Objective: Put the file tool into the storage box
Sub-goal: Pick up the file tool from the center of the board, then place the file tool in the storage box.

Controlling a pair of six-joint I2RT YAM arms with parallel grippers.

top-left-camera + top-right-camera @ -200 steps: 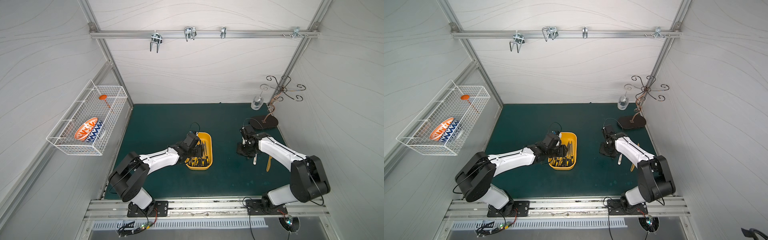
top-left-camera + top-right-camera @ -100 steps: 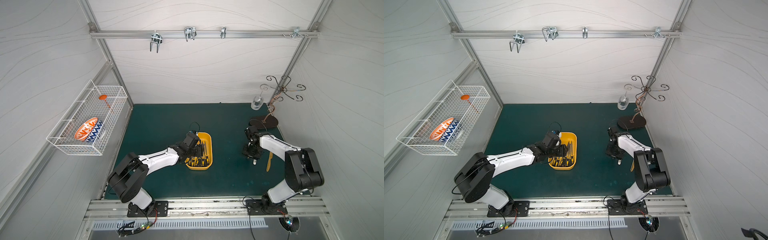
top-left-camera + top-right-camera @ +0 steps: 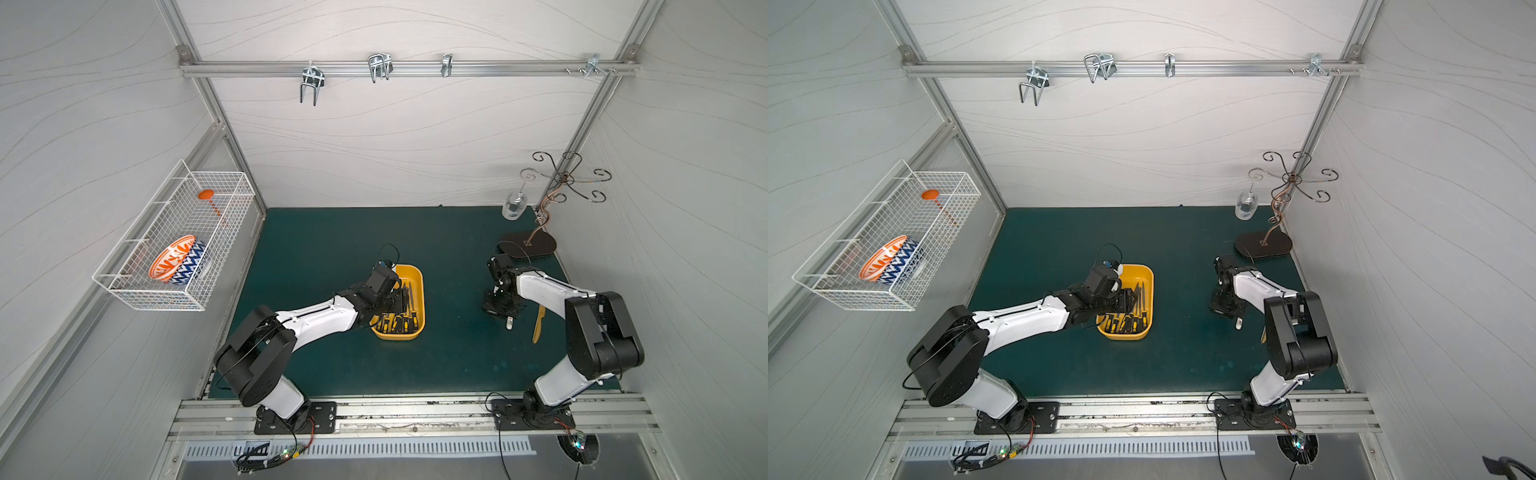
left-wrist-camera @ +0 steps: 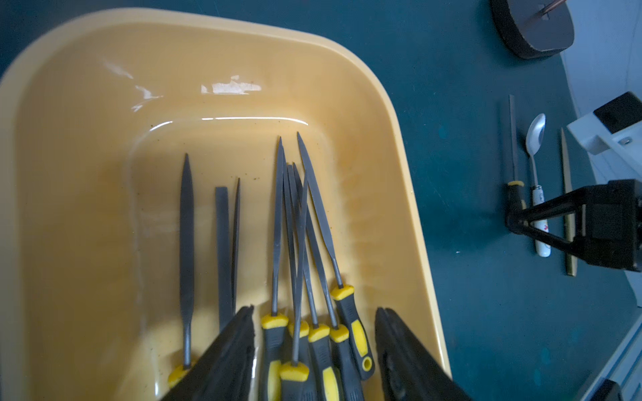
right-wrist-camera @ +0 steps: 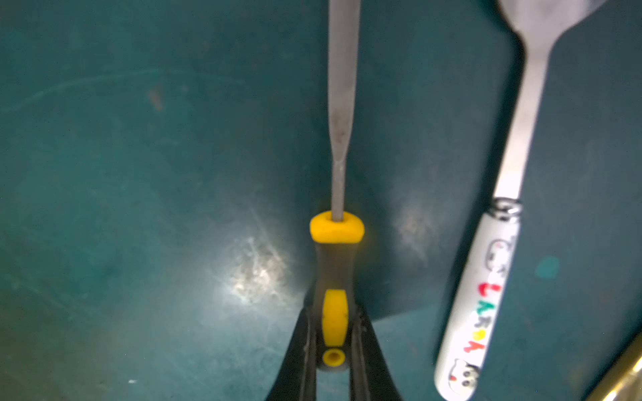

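Right fingers (image 5: pixel 301 347): I saw them clamped on the black-and-yellow handle of the file (image 5: pixel 342 104), one finger on each side, near its butt end.
File: its grey blade ran straight out ahead of the right fingers, over the green counter (image 5: pixel 121 173). I could not tell whether it was touching the counter.
Spoon (image 5: pixel 465 295): it lay on the counter just beside the right fingers, roughly parallel to the file and not touching it. Its handle was white and printed.
Left fingers (image 4: pixel 232 347): they stood apart and held nothing, poised over one end of the box (image 4: pixel 69 156).
Box: yellow and shallow, it lay below and ahead of the left fingers. In both top views it sat well apart from the right fingers, with bare counter between.
Files in box (image 4: pixel 187 225): several lay lengthwise, handles toward the left fingers and blades pointing away. Those lying between the two fingers crossed one another.
Stand base (image 3: pixel 528 246): dark and oval, it sat on the counter beyond the right fingers.
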